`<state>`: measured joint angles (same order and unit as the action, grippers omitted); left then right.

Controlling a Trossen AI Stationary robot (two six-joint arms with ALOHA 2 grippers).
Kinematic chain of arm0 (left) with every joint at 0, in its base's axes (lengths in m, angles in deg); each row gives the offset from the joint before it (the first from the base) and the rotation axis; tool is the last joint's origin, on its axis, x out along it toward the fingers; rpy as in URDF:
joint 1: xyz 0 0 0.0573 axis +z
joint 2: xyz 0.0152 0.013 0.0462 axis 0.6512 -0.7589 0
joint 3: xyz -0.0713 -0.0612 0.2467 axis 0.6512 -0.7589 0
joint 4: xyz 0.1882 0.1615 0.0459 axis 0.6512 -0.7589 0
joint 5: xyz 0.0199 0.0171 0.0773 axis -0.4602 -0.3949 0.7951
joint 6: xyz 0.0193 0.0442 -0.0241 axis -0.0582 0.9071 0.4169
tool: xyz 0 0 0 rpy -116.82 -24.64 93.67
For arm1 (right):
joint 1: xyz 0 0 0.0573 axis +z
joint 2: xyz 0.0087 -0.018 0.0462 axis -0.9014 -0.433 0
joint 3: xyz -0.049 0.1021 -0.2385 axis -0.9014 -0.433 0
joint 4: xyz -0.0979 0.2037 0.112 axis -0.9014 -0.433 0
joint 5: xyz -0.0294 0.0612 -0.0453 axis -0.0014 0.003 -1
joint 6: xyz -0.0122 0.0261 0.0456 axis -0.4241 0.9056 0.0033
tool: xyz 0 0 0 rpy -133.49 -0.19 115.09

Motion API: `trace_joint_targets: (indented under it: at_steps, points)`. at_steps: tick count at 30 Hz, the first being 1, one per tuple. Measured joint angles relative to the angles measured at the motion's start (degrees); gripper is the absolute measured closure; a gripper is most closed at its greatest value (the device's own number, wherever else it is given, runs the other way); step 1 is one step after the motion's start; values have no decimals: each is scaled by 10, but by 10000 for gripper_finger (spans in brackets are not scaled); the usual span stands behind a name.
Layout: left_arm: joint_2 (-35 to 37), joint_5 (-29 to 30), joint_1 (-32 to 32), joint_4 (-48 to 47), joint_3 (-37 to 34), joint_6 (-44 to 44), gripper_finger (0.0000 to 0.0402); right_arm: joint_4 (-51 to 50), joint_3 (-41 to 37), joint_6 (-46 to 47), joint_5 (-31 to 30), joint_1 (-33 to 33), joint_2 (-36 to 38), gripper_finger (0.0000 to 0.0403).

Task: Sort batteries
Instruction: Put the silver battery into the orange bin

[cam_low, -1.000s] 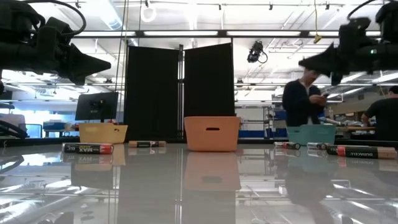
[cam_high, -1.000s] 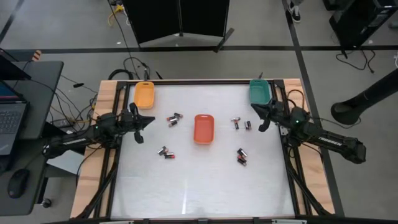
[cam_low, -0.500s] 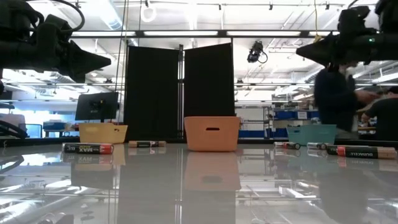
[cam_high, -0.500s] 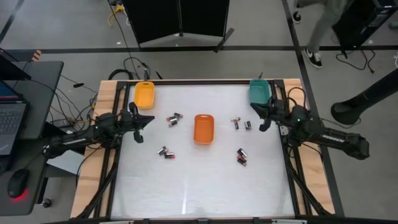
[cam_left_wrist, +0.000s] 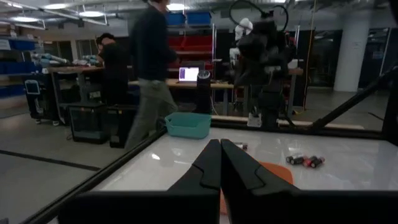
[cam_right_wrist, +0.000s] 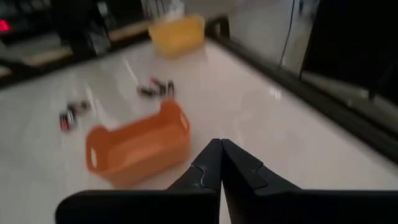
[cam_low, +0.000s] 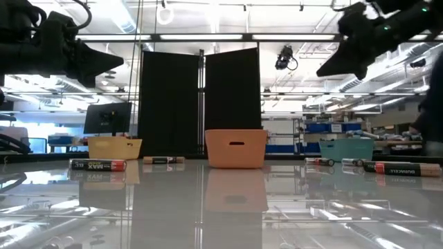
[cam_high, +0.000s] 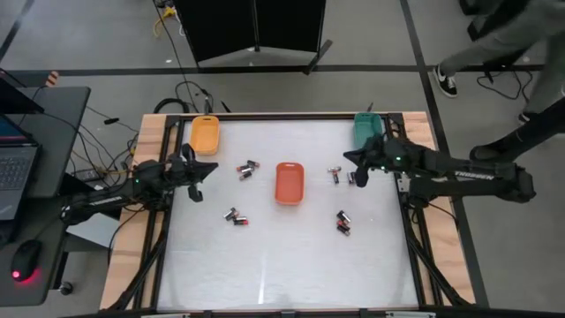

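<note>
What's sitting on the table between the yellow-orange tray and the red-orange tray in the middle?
From above, a small cluster of batteries lies between the yellow-orange tray and the red-orange tray.

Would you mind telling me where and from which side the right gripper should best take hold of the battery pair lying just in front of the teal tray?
Probably from straight above, across the cell's middle. The batteries lie flat on the table, close together, so fingers should straddle one cell's width. The right gripper, shut beside them, must open first. The left gripper waits shut.
</note>
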<state>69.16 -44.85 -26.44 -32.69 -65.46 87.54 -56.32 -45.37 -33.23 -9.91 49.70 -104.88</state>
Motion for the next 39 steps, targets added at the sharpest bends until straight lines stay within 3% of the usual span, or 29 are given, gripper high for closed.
trace_joint_targets:
  at_steps: [10, 18, 26, 30, 36, 39]
  points:
    - [0, 0, 0, 5, 0, 0, 394, -71, 70, 7, 0, 12, -184, 347]
    - [0, 0, 0, 12, 0, 0, 394, -90, 116, 3, 18, 11, -296, 305]
    - [0, 0, 0, 16, 0, 0, 394, -192, 214, -20, 19, 5, -390, 285]
    - [0, 0, 0, 16, 0, 0, 394, -256, 256, -42, 19, 1, -413, 298]
    - [0, 0, 0, 17, 0, 0, 394, -280, 259, -74, 19, -2, -411, 380]
    - [0, 0, 0, 16, 0, 0, 394, -280, 259, -93, 19, -2, -411, 391]
